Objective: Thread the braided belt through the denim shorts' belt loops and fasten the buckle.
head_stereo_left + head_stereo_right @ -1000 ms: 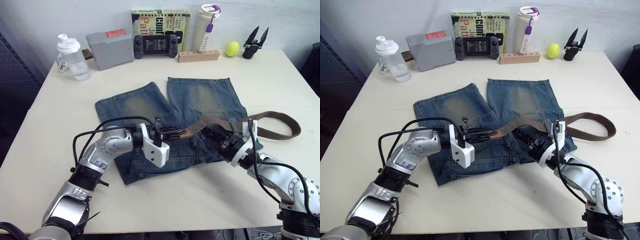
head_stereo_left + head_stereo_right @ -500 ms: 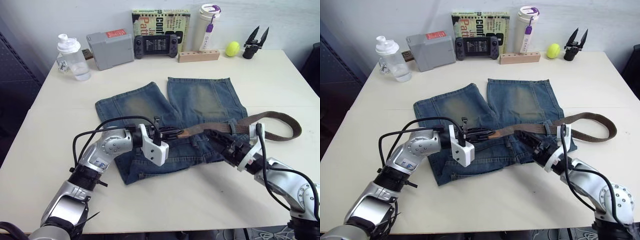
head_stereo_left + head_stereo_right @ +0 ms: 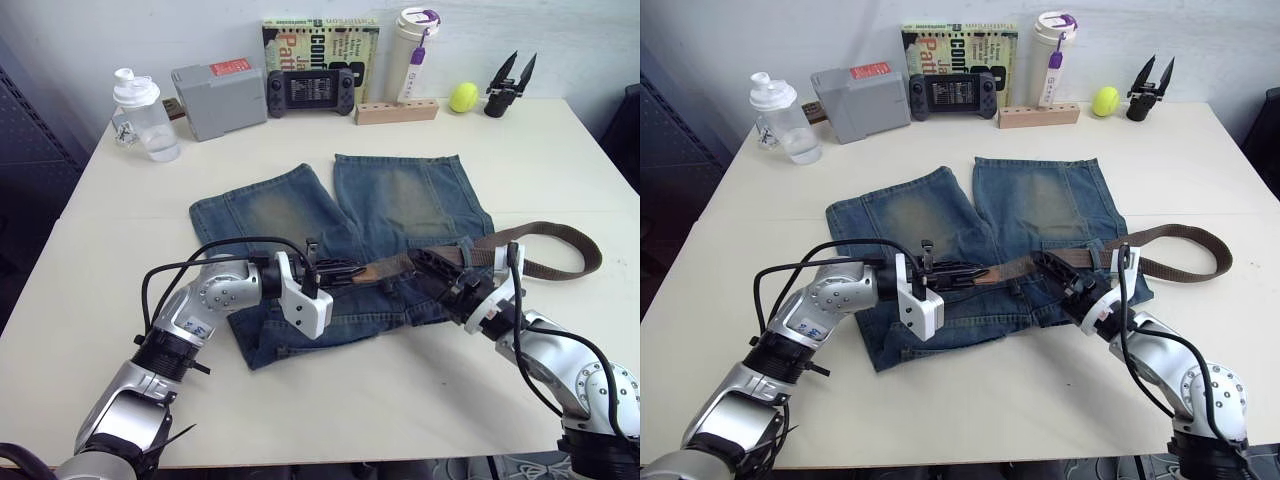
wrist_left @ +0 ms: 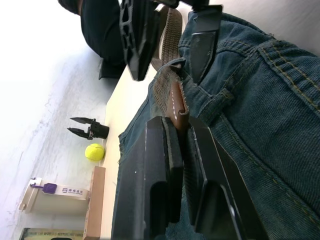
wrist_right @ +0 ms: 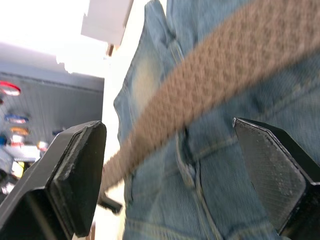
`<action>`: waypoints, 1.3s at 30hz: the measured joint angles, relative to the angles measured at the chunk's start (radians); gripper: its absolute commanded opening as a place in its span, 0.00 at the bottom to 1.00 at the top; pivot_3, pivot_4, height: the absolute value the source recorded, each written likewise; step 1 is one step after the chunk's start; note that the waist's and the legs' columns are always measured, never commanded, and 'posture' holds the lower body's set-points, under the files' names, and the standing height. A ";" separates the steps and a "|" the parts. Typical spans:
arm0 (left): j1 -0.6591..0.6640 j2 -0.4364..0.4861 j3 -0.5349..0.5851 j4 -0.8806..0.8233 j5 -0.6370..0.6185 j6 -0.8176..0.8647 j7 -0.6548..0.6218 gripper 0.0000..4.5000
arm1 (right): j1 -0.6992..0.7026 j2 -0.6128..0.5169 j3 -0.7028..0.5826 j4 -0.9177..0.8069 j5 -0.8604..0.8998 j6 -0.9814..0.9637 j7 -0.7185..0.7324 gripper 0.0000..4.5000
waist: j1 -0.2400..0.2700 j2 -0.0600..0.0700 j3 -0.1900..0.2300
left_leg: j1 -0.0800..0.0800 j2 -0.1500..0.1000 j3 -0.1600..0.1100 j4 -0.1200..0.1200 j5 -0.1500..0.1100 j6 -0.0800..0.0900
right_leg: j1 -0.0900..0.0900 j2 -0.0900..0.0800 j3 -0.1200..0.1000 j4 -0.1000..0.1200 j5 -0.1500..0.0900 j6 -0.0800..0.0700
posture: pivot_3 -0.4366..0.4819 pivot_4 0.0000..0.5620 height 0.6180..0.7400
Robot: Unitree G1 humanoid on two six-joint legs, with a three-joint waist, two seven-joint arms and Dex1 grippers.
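Left wrist view, nearest first: the left gripper point(image 4: 182, 150) has its two black fingers narrowed onto the dark leather tip of the braided belt point(image 4: 172, 95), with the denim shorts point(image 4: 260, 100) directly beneath. Just past that tip, the right gripper's two fingers stand on either side of the strap, well apart from each other.

From the head cameras, the left gripper point(image 3: 335, 271) pinches the belt tip at the waistband of the shorts point(image 3: 400, 205), near their middle. The right gripper point(image 3: 432, 265) sits a little further along the strap toward the robot's right, its fingers spread wide with the belt point(image 3: 545, 235) passing between them; the right wrist view shows the woven strap point(image 5: 210, 90) running across the gap, touching neither pad. Beyond it the belt leaves the shorts' edge and curls into a loop on the bare table point(image 3: 560, 150).

Half a second ago the right gripper was at about the same height and place; it has since moved only slightly. The left gripper has kept its hold, shifted slightly to the robot's left.

The buckle cannot be made out, and the belt loops point(image 4: 192, 75) are hard to tell from the folds of denim around the strap.
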 measured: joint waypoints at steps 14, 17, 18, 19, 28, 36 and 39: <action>0.000 0.002 -0.002 -0.003 0.001 0.004 -0.002 0.00 | -0.010 0.058 0.013 0.000 -0.020 -0.024 -0.017 0.01 | -0.002 0.000 0.000 | 0.000 0.000 0.000 0.000 0.000 0.000 | 0.000 0.000 0.000 0.000 0.000 0.000 | 0.48 0.27 0.88; 0.000 0.001 -0.001 -0.003 0.005 0.006 0.000 0.00 | -0.011 0.069 0.016 0.000 -0.026 -0.030 -0.023 0.01 | -0.002 0.000 0.000 | 0.000 0.000 0.000 0.000 0.000 0.000 | 0.000 0.000 0.000 0.000 0.000 0.000 | 0.48 0.27 0.88; 0.000 0.001 0.000 -0.003 0.006 0.007 0.001 0.00 | -0.011 0.073 0.018 0.000 -0.027 -0.033 -0.024 0.01 | -0.002 0.000 0.000 | 0.000 0.000 0.000 0.000 0.000 0.000 | 0.000 0.000 0.000 0.000 0.000 0.000 | 0.48 0.27 0.88; 0.000 0.000 0.001 -0.003 0.006 0.009 0.003 0.10 | -0.011 0.080 0.019 0.000 -0.028 -0.039 -0.026 0.00 | -0.002 0.000 0.000 | 0.000 0.000 0.000 0.000 0.000 0.000 | 0.000 0.000 0.000 0.000 0.000 0.000 | 0.48 0.27 0.88; 0.112 0.003 0.023 -0.112 -0.236 0.230 -0.093 0.78 | -0.037 0.052 -0.052 0.030 -0.023 -0.063 -0.003 0.00 | -0.010 0.001 0.000 | 0.000 0.002 0.000 -0.001 0.000 0.000 | -0.001 -0.001 0.001 0.000 0.000 0.000 | 0.48 0.27 0.88; 0.321 0.104 0.133 -0.338 -0.713 0.803 -0.240 0.78 | -0.044 -0.024 -0.122 0.118 -0.053 -0.039 0.074 0.00 | -0.025 0.005 0.002 | 0.000 0.002 -0.006 -0.002 0.000 0.000 | -0.001 -0.001 0.002 0.000 0.000 0.000 | 0.48 0.27 0.88; 0.364 0.125 0.154 -0.440 -0.834 0.962 -0.249 0.78 | -0.053 -0.026 -0.119 0.135 -0.087 -0.030 0.099 0.00 | -0.023 0.006 0.002 | 0.000 0.002 -0.006 -0.001 0.000 0.000 | -0.001 -0.001 0.002 0.000 0.000 0.000 | 0.48 0.27 0.88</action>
